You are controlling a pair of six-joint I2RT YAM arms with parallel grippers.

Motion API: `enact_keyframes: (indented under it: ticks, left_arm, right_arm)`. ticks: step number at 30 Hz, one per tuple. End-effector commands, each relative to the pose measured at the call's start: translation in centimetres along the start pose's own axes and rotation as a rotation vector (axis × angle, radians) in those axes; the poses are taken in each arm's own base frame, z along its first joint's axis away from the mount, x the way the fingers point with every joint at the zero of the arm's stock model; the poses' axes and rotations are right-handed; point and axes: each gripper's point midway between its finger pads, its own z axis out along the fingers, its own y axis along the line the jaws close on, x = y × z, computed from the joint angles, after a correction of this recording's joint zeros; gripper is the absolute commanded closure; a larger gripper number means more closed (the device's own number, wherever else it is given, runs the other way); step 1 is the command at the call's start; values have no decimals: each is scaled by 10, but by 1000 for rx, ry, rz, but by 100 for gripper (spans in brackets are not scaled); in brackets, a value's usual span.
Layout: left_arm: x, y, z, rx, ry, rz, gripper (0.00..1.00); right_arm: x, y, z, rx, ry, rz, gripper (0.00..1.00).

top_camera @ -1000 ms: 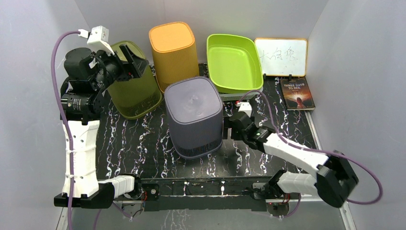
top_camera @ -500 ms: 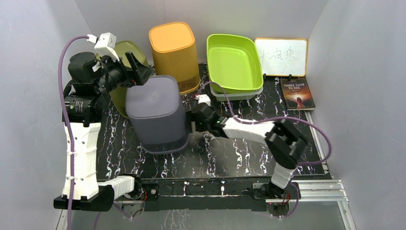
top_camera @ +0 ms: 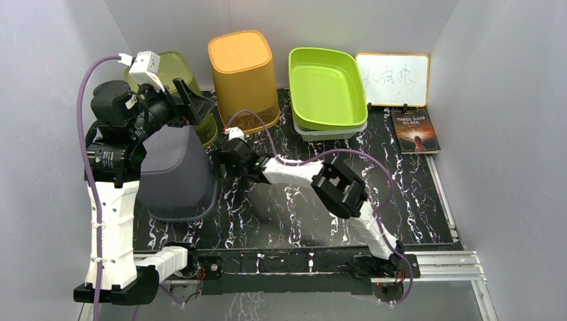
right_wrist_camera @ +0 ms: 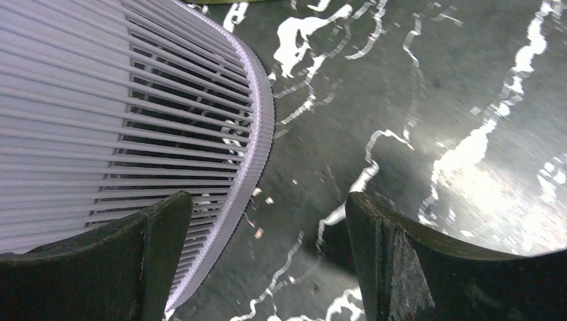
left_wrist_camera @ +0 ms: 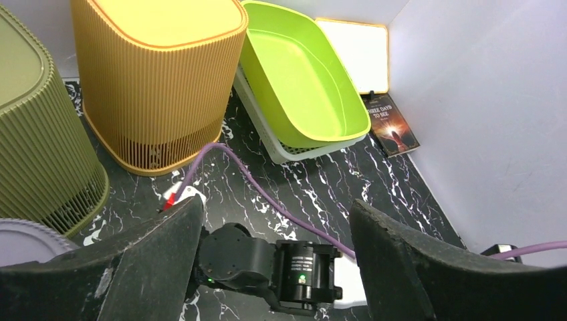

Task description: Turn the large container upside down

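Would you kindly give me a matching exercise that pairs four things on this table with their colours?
Things:
1. large container
2. tall middle bin
3. shallow tub
4. book

Colours:
a. lime green
b. greyish purple
c. orange
d. dark, near black

Pairs: 1-b, 2-c, 3-a, 4-d.

I see plain grey walls [top_camera: 515, 134] boxing in a black, white-veined worktop [top_camera: 294, 214], all evenly lit.
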Motion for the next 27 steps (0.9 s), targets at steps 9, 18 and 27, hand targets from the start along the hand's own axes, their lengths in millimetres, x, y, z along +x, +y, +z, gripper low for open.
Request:
enact_keyframes:
  ticks: [9,18,27]
  left_arm:
    - [12,-6,-7,41,1,3,21]
    - [13,-16,-17,75,-23,-16,21]
    - [35,-9,-5,86,22,-62,1]
  right_arm:
    - [-50,-27,-76,186,-162,-92,14]
    - [-90,-122,-176,532,-203,-152,14]
    - [-164,-173,-220,646,-263,-168,10]
